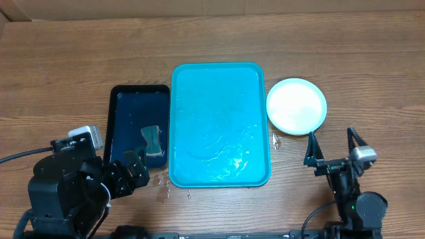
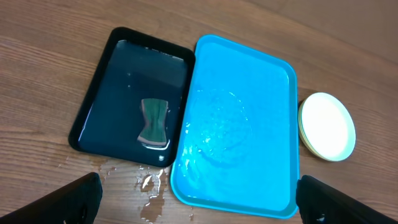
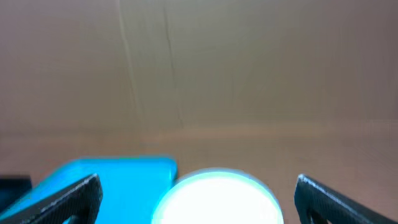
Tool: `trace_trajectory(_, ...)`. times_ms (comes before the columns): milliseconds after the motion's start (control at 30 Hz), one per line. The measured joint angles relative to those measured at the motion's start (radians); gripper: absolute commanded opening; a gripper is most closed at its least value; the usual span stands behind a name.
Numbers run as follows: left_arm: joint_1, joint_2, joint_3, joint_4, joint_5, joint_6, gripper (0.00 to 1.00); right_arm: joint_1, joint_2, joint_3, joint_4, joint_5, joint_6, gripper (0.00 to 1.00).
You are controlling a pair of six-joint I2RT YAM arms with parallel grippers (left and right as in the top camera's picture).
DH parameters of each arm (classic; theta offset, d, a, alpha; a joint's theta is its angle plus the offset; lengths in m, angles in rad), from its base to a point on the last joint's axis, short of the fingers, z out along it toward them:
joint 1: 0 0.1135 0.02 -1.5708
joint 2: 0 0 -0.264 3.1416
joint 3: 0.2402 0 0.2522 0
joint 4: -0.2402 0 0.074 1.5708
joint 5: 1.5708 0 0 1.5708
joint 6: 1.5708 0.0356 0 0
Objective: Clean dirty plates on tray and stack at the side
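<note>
A brown wood-grain worktop (image 1: pixel 60 66) fills the overhead view. At its centre lies the turquoise tray (image 1: pixel 219 126), long side running top to bottom of the frame, its floor shiny with a thin film of water and carrying no dishes. Just left of it, edge nearly touching edge, sits a smaller black tray (image 1: pixel 126 126) holding shallow water and a grey-green sponge (image 1: pixel 153 138) in its lower right part. Water drops (image 2: pixel 149 186) spot the wood below the black tray's lower edge.

The plates (image 1: pixel 297 105) stand stacked on the worktop just right of the turquoise tray's upper right corner, off it and close to its rim. The top one looks pale with a light blue edge, and the left wrist view shows yellow-green rims beneath it. How many are in the stack cannot be told for sure.

The left pincer (image 1: pixel 135 162) is in the lower left of the overhead frame, near the black tray's bottom edge, jaws spread wide and holding nothing. The right pincer (image 1: pixel 331 145) is in the lower right, below the stack and apart from it, jaws also wide and empty, aimed toward the plates
</note>
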Motion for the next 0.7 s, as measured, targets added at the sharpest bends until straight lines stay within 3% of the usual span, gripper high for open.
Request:
trace_trajectory(67,0.000,0.000,0.000,0.000,0.000,0.000,1.00,0.000,0.000,0.000,-0.071,0.008,0.009,1.00)
trace_trajectory(333,0.000,0.000,0.000,0.000,0.000,0.000,1.00,0.000,0.000,0.000,-0.077,0.029,0.011,1.00)
trace_trajectory(700,0.000,0.000,0.000,0.000,0.000,0.000,1.00,0.000,0.000,0.000,-0.071,-0.004,-0.106,1.00)
